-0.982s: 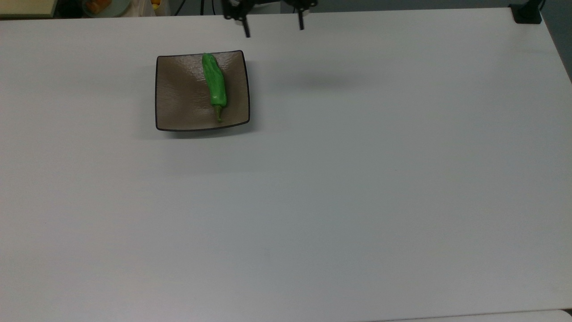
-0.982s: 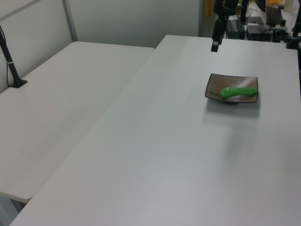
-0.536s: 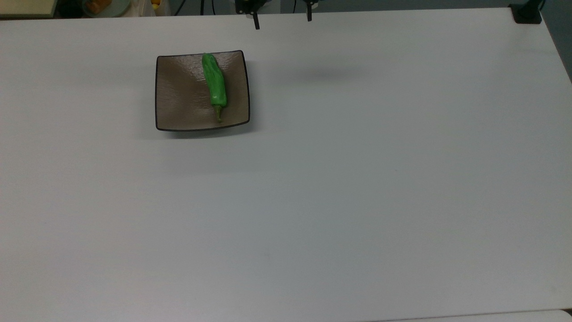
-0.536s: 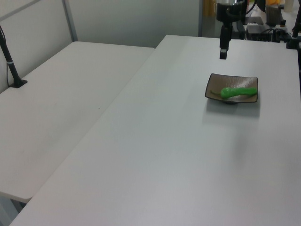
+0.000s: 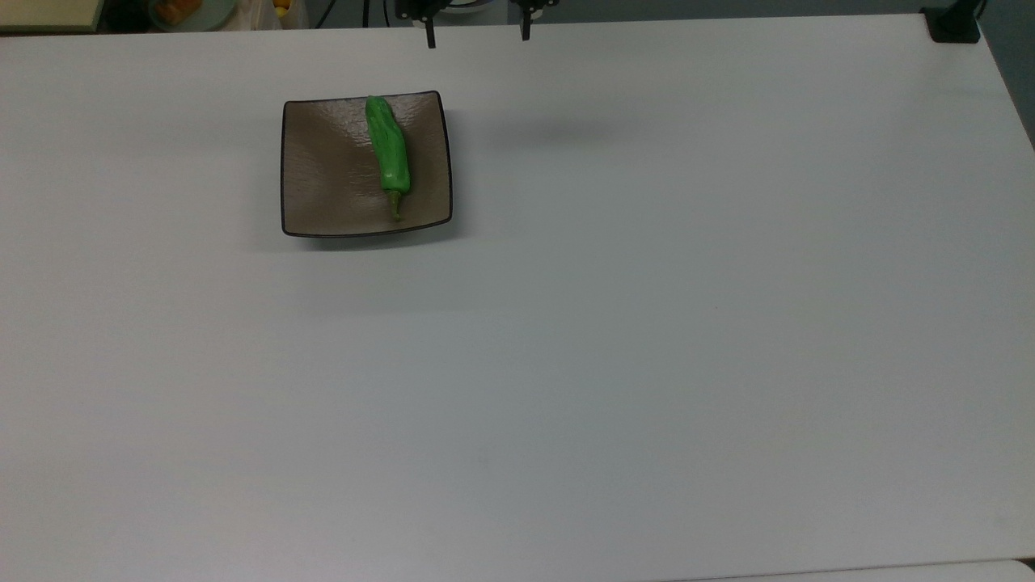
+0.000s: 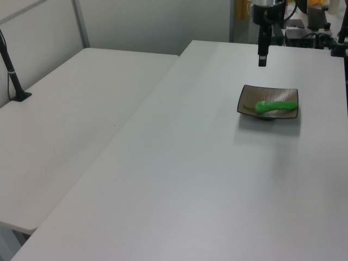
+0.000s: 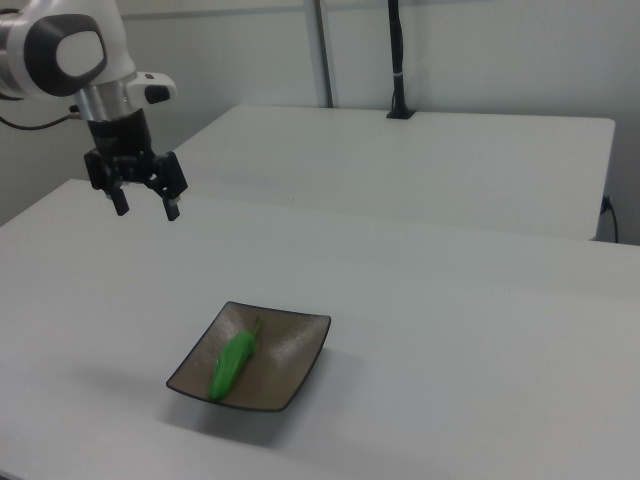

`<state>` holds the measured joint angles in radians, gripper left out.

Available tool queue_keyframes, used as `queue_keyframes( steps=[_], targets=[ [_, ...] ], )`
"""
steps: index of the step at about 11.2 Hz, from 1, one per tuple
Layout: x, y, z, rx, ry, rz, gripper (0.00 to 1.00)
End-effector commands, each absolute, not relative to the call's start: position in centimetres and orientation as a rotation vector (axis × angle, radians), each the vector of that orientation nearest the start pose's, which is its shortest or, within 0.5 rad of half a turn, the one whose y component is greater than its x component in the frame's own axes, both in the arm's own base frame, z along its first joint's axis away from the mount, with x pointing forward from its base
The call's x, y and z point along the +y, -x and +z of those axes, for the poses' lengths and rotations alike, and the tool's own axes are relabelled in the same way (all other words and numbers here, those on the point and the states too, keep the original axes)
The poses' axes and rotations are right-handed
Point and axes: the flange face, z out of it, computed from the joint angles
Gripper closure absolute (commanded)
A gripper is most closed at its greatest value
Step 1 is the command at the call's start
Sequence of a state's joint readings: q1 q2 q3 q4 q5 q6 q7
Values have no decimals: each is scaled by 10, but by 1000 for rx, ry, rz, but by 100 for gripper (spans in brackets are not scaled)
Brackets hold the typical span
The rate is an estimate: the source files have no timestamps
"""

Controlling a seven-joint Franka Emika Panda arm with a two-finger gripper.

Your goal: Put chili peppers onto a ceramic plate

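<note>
A glossy green chili pepper (image 5: pixel 388 153) lies on the square brown ceramic plate (image 5: pixel 323 174), its stem pointing to the plate's near edge in the top view. In the left view the pepper (image 6: pixel 276 106) rests across the plate (image 6: pixel 247 100); in the right view the pepper (image 7: pixel 232 364) lies in the plate (image 7: pixel 290 360). My gripper (image 5: pixel 477 38) hangs open and empty high over the table's far edge, to the top view's right of the plate. It appears raised above the table in the right view (image 7: pixel 146 210), with its fingers (image 6: pixel 262 58) seen edge-on in the left view.
A black pole base (image 5: pixel 952 24) stands at the table's far right corner in the top view. A second white table (image 6: pixel 70 125) adjoins on the left view's left. Cables and equipment (image 6: pixel 302 35) sit behind the robot base.
The gripper has stayed open and shifted sideways near the table's far edge, first to the top view's right, then back left. The pepper and plate have not moved.
</note>
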<state>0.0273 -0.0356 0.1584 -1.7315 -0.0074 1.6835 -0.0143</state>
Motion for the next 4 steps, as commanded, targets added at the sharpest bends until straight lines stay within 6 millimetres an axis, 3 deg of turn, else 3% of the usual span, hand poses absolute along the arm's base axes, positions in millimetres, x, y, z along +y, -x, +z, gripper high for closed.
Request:
queue_keyframes(
  steps=[1, 4],
  targets=[
    [81, -535, 589, -276, 3149, -38, 0],
    [71, -538, 587, -238, 3151, -28, 0]
  ],
)
